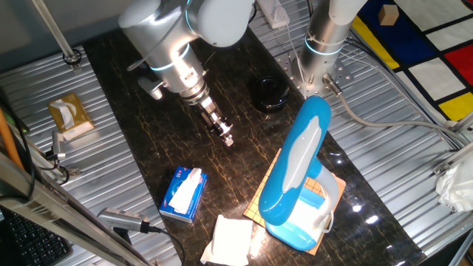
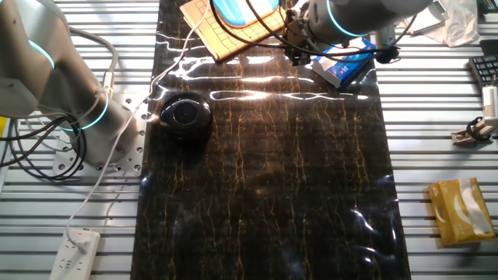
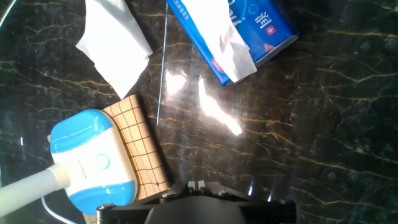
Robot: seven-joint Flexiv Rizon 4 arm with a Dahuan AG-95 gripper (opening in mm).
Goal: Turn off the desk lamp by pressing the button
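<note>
Table (image 1: 133, 133): dark marbled mat lying over ribbed metal
Desk lamp (image 1: 299, 174): standing at the mat's edge, its base sitting on a gridded wooden board (image 1: 260, 199)
Gripper (image 1: 225, 135): hovering above the mat, apart from the lamp — jaw gap not discernible
Tissue pack (image 1: 183, 193): blue, lying near a white tissue (image 1: 230, 240)

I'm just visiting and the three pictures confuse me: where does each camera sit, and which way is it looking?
One fixed view: high, looking down on the dark mat; shows the arm, the gripper, the desk lamp and the tissue pack.
The other fixed view: high on the opposite side; lamp at the far edge, arm partly visible.
Hand view: on the hand, looking down; shows the lamp, the tissue pack and the hand's dark housing.
All three share the lamp and the tissue pack.
</note>
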